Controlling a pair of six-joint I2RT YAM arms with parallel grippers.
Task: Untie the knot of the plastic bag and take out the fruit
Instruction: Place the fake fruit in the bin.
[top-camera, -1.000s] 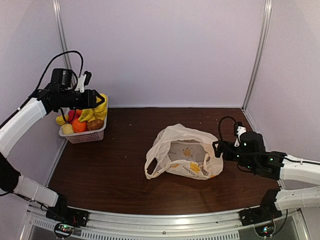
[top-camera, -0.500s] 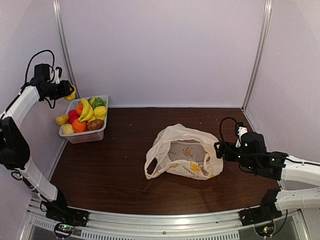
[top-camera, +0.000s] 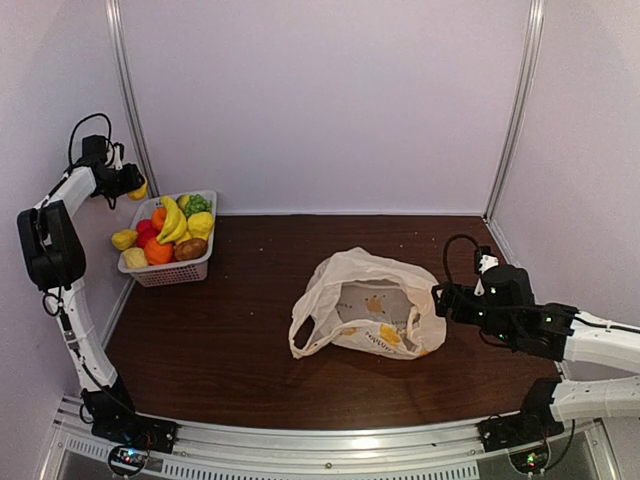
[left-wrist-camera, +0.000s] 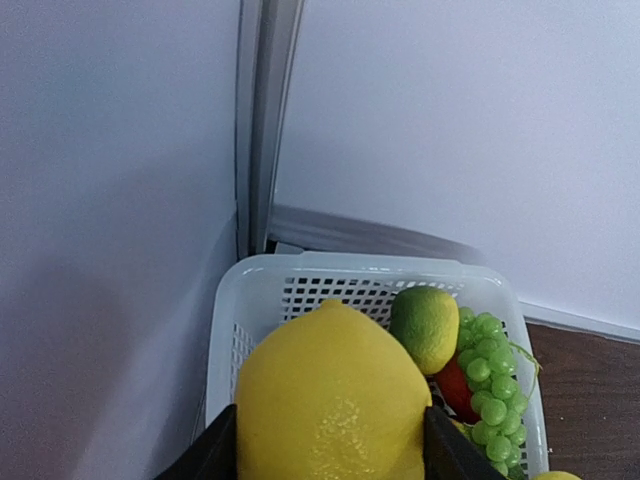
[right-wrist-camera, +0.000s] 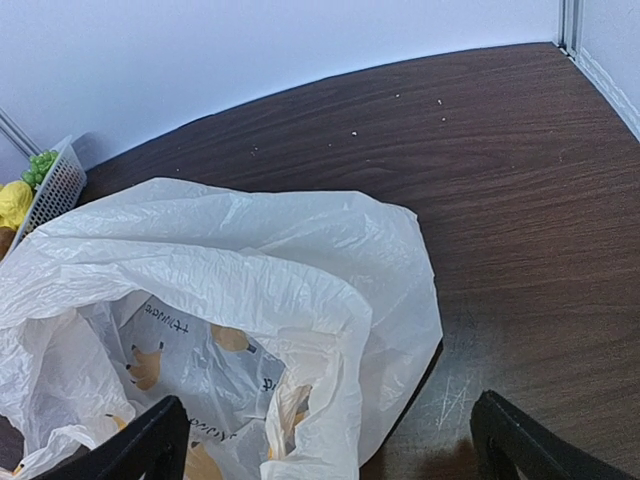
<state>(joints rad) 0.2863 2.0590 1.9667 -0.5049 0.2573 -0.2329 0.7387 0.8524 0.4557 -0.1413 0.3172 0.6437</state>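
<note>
My left end effector (top-camera: 133, 186) is clamped on a yellow lemon (left-wrist-camera: 335, 400), up above the white basket (top-camera: 170, 272) at the table's (top-camera: 230, 350) 10 o'clock. The plastic bag (top-camera: 365, 305) lies mid-table. My right end effector (top-camera: 440, 298) hangs at its 3 o'clock, jaws wide apart.

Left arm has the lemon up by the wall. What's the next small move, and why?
Probably ease the left gripper down toward the white basket before opening: it grips the lemon high near the basket's rim, so a release here might miss.
</note>
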